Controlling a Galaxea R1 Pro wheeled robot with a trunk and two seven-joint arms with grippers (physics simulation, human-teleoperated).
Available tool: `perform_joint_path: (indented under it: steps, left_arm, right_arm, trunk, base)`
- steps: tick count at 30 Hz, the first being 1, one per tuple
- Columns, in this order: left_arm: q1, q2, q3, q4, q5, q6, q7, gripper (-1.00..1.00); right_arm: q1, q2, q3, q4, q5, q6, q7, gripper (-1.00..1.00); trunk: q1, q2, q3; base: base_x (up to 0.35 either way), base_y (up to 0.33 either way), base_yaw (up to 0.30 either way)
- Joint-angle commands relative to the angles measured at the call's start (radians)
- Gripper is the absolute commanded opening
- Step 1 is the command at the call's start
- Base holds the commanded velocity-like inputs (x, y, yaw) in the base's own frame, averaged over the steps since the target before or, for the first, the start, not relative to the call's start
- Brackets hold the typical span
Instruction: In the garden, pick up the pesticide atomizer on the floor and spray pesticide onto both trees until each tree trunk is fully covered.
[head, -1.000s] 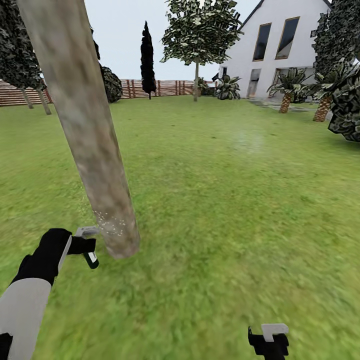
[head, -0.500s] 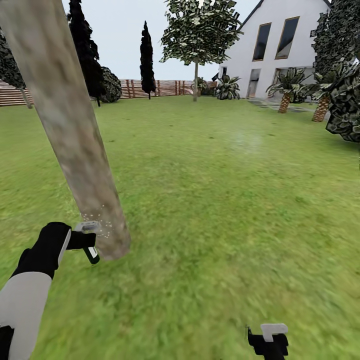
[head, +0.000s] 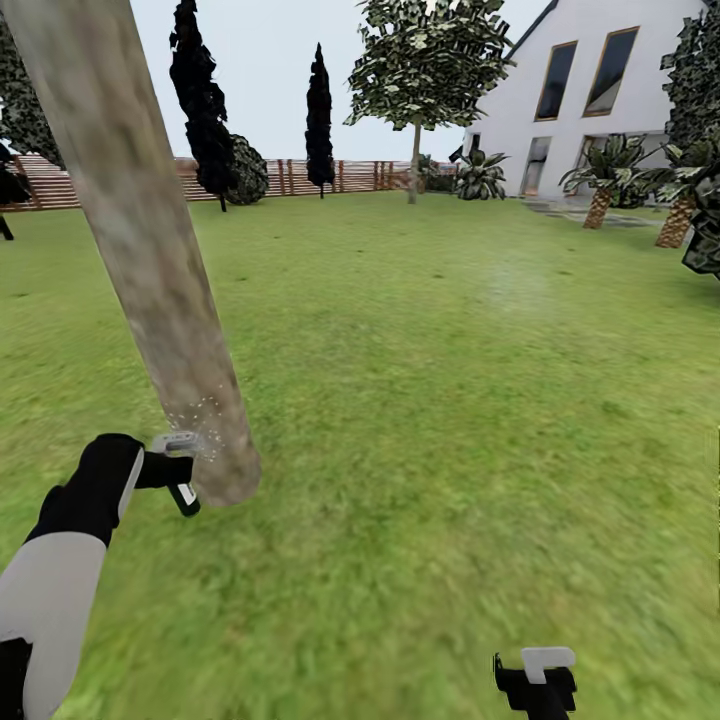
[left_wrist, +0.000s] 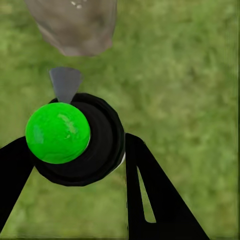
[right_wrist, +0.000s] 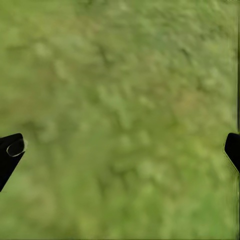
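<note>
1. Left gripper (head: 172, 470) clamps the pesticide atomizer (left_wrist: 75, 137); its fingers (left_wrist: 150, 200) press both sides of it.
2. Atomizer nozzle points at the tree trunk (head: 150, 260) base, long axis along the fingers.
3. White pesticide (head: 200, 415) specks dot the low trunk.
4. Right gripper (right_wrist: 120, 145) spread wide, empty, over the grass (head: 450, 400).

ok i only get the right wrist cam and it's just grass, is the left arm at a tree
Observer: Yes. In the head view the left gripper is beside the base of a thick tree trunk.
Operator: is it holding the atomizer
Observer: Yes. The left wrist view shows the pesticide atomizer clamped in that gripper, its grey nozzle facing the trunk.
Operator: any spray landing
Observer: White specks sit low on the trunk, near the nozzle.
</note>
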Motion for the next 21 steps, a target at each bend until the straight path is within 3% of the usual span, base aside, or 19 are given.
perform_joint_path:
  steps: [1,10,16,21]
  left_arm:
    - [0.001,0.000,-0.001,0.001,0.000,0.000,0.000,-1.00]
    - [0.000,0.001,0.003,0.006,0.000,-0.003,0.007,-1.00]
    - [0.001,-0.001,-0.001,0.008,-0.002,-0.004,0.013,-1.00]
    - [0.000,-0.001,-0.001,0.011,-0.003,-0.005,0.037,-1.00]
  right_arm:
    - [0.000,0.000,0.000,0.000,0.000,0.000,0.000,1.00]
    - [0.000,0.000,0.000,0.000,0.000,0.000,0.000,1.00]
    - [0.000,0.000,0.000,0.000,0.000,0.000,0.000,1.00]
    - [0.000,-0.001,-0.001,0.000,0.000,0.000,0.000,1.00]
  trunk:
    - [0.000,0.000,0.000]
    - [0.000,0.000,0.000]
    - [0.000,0.000,0.000]
    - [0.000,0.000,0.000]
  base:
    - [0.000,-0.273,0.010]
    - [0.046,-0.273,0.022]
    - [0.198,-0.230,0.242]
    - [0.218,-0.214,0.027]
